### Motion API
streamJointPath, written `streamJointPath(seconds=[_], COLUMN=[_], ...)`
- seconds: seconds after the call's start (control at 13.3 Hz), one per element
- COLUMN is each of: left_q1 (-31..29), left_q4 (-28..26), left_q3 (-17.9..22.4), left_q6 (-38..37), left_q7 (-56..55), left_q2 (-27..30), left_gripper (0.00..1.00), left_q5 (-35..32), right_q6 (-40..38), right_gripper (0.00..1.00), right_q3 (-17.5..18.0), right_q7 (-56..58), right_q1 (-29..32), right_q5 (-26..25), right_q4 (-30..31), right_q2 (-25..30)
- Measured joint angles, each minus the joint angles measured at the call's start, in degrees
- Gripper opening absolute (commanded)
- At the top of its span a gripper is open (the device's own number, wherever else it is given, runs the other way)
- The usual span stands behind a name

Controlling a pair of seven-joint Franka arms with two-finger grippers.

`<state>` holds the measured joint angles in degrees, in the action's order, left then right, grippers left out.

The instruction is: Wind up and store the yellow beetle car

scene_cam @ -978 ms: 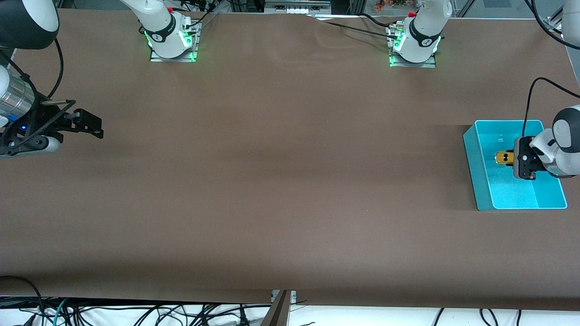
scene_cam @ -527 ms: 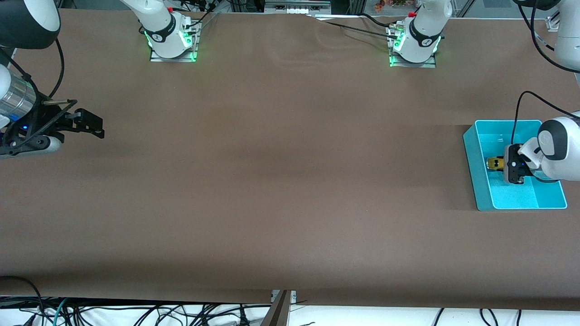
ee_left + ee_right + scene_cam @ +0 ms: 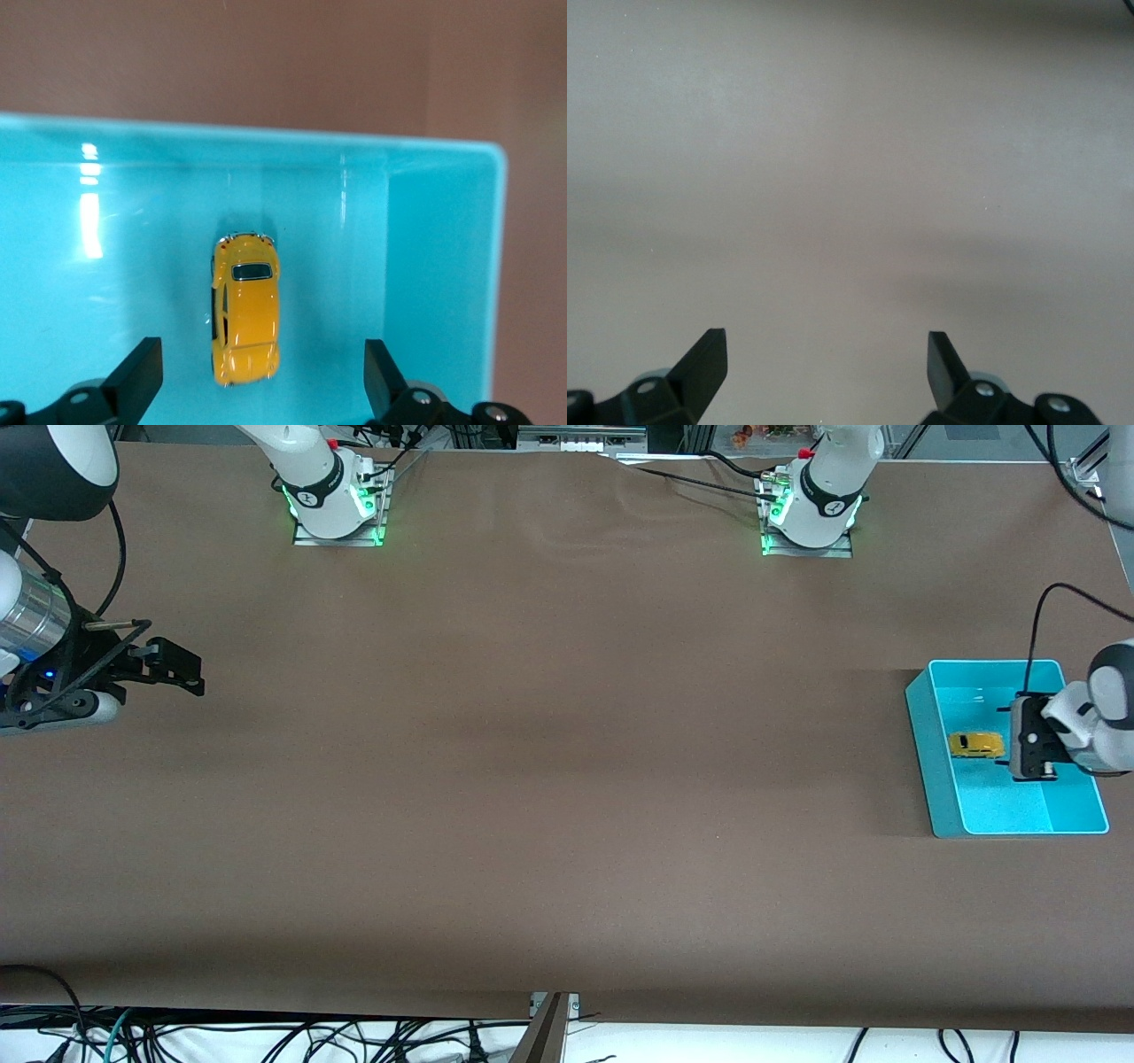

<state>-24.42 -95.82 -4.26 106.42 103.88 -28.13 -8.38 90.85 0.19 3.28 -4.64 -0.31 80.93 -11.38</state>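
In my front view the left arm (image 3: 1103, 717) ran off the picture's edge, and its wrist hid part of the bin (image 3: 939, 779) floor. I could not make out the left gripper's (image 3: 261, 390) fingers there. The car (image 3: 976, 744) was too small for me to tell wheels or windows. Both wrist views cut off the fingers (image 3: 133, 376) near their bases. The right arm (image 3: 35, 655) was also clipped at the edge, and the right gripper (image 3: 173, 669) showed only as a dark shape.

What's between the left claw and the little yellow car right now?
Nothing: the left wrist view shows only bare floor of the turquoise plastic bin between the open left claw and the tiny yellow beetle car.
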Motion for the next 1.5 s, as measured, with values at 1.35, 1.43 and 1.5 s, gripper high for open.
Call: streamJointPath(seconds=[1.35, 1.43, 1.5], left_q1=[17.8, 20.4, 22.2], left_q4=[11.0, 10.3, 9.1], left_q3=[-20.3, -16.4, -12.4], left_q6=[-20.6, -19.7, -18.5], left_q7=[-90.1, -95.1, -98.5], left_q2=[20.4, 21.5, 22.4], left_gripper=[1.0, 1.0, 1.0], left_q5=[0.7, 2.7, 5.6], right_q6=[0.0, 0.0, 0.0], right_gripper=[1.0, 1.0, 1.0], right_q3=[0.1, 0.1, 0.1], right_q7=[0.0, 0.0, 0.0], right_q1=[0.0, 0.0, 0.0], right_q5=[0.0, 0.0, 0.0], right_q4=[-0.1, -0.1, -0.1], right_q2=[0.0, 0.0, 0.0])
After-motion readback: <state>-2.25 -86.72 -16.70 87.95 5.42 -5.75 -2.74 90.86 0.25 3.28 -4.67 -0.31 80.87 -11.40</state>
